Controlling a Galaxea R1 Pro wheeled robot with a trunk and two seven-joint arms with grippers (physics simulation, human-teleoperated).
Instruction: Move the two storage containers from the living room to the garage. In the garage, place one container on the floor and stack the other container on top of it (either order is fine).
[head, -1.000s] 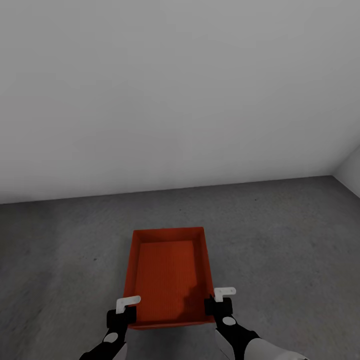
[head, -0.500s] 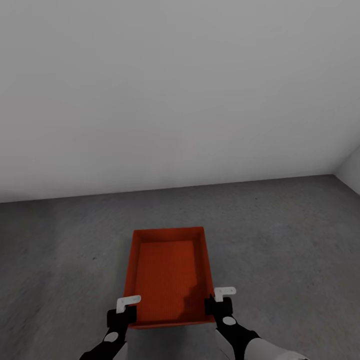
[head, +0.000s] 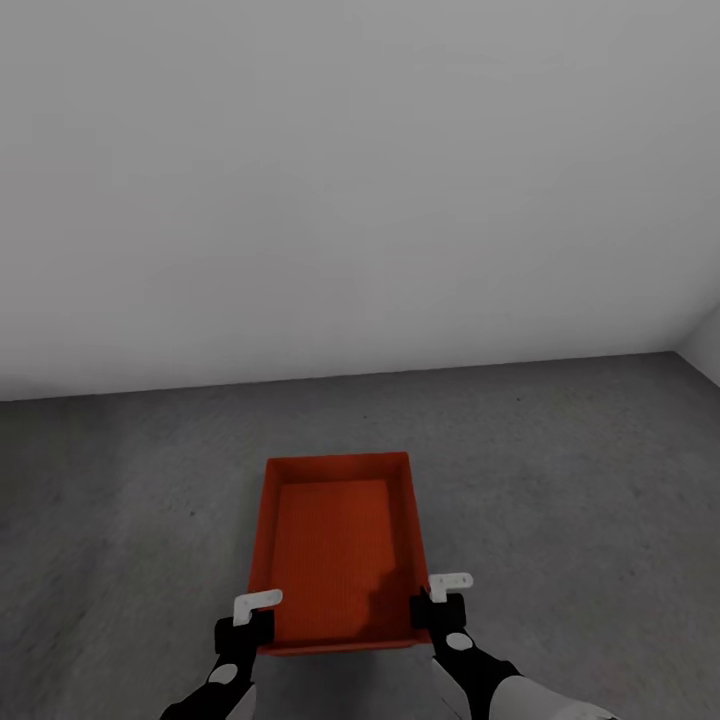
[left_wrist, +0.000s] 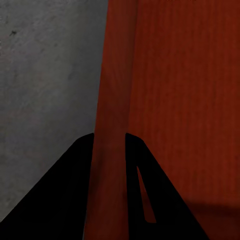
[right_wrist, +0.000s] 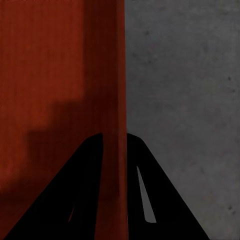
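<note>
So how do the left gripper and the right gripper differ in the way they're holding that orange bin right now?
The left gripper clamps the container's left side wall near its near corner; the right gripper clamps the right side wall. In the head view the left gripper sits slightly lower in the picture than the right. Shared: each straddles a wall, one finger inside and one outside, over the grey floor.

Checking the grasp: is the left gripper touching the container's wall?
Touching. In the left wrist view, the left gripper straddles the storage container wall, both fingers flush against it.
</note>
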